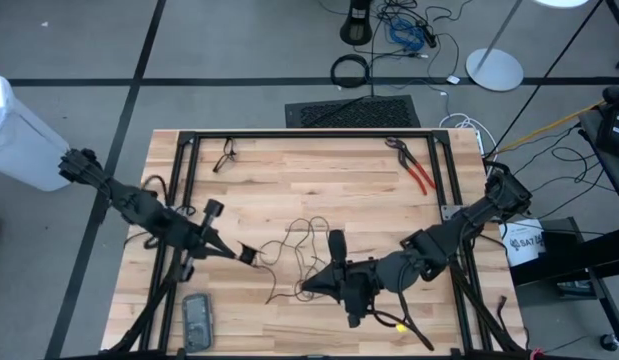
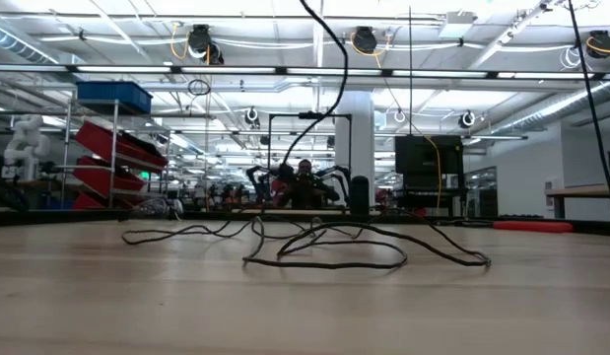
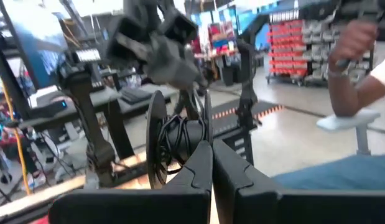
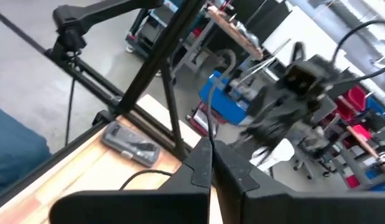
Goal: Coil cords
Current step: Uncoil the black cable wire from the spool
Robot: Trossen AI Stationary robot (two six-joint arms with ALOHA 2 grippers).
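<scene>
The thin black cord (image 1: pixel 301 240) lies in loose loops on the middle of the wooden table; the low view shows these loops (image 2: pixel 324 258) resting flat. One strand (image 2: pixel 336 69) rises from them and leaves the top of that view. My left gripper (image 1: pixel 239 254) hovers left of the loops, fingers shut, with the cord's small black spool (image 1: pixel 248 254) at their tips. My right gripper (image 1: pixel 307 287) is shut at the near side of the loops. Both wrist views show the fingers closed together, the left (image 3: pixel 211 149) and the right (image 4: pixel 211 146). My left gripper has the cord's black spool (image 1: pixel 248 254) right at its fingertips, reaching in level from the table's left. Its own wrist view shows the spool's rim at the fingertips. My right gripper pinches a strand of the cord (image 4: pixel 204 118) at its fingertips, coming about level from the table's right. The strand (image 2: pixel 336 69) runs slack from the loops on the table up to it.
Red-handled pliers (image 1: pixel 414 166) lie at the far right and a small dark item (image 1: pixel 227 155) at the far left. A grey handset (image 1: pixel 197 320) sits near the left front edge. Black frame rails (image 1: pixel 309 133) border the table. A person's arm (image 3: pixel 357 68) shows beyond it.
</scene>
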